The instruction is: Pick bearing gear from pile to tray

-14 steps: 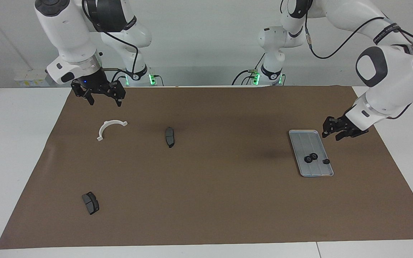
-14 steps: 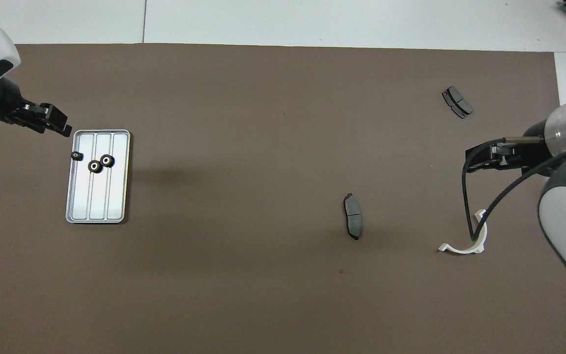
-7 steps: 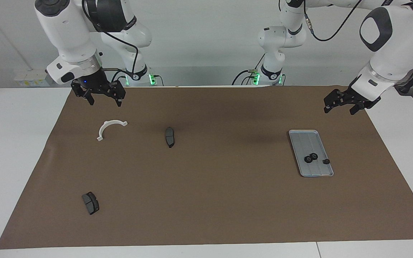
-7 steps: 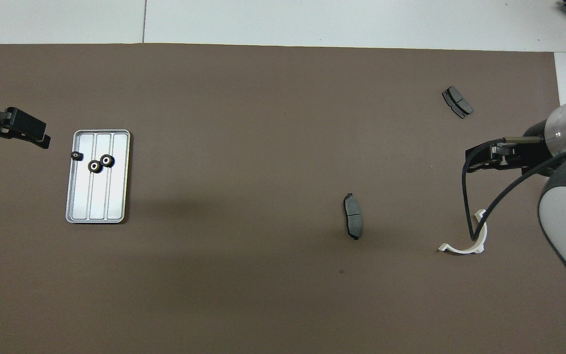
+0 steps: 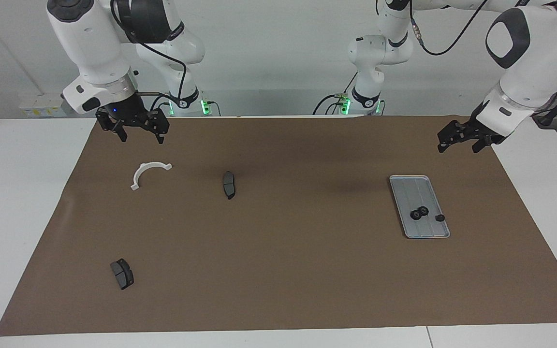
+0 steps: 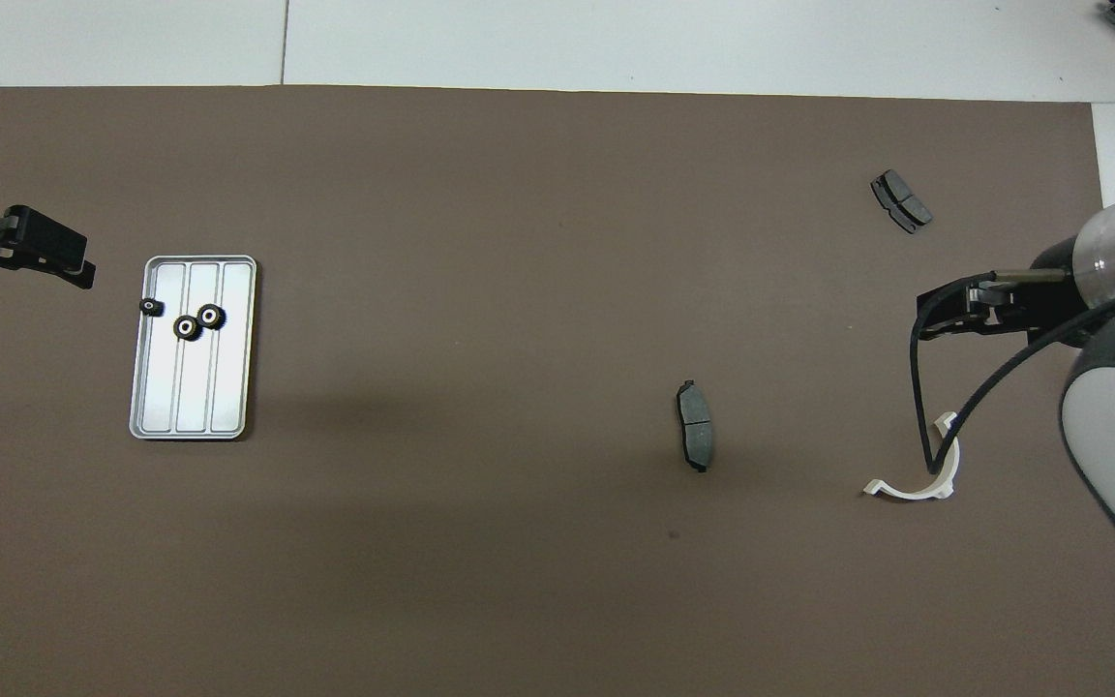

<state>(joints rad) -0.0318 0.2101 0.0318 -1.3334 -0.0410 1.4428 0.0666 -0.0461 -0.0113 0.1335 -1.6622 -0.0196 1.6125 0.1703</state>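
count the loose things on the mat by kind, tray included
gears: 3, all in the tray
brake pads: 2
white bracket: 1
tray: 1
total: 7

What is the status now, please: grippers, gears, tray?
Left gripper open, empty, raised near the tray. Right gripper open, waiting above the mat near the white bracket. Three black gears lie in the tray. Nothing in the way.
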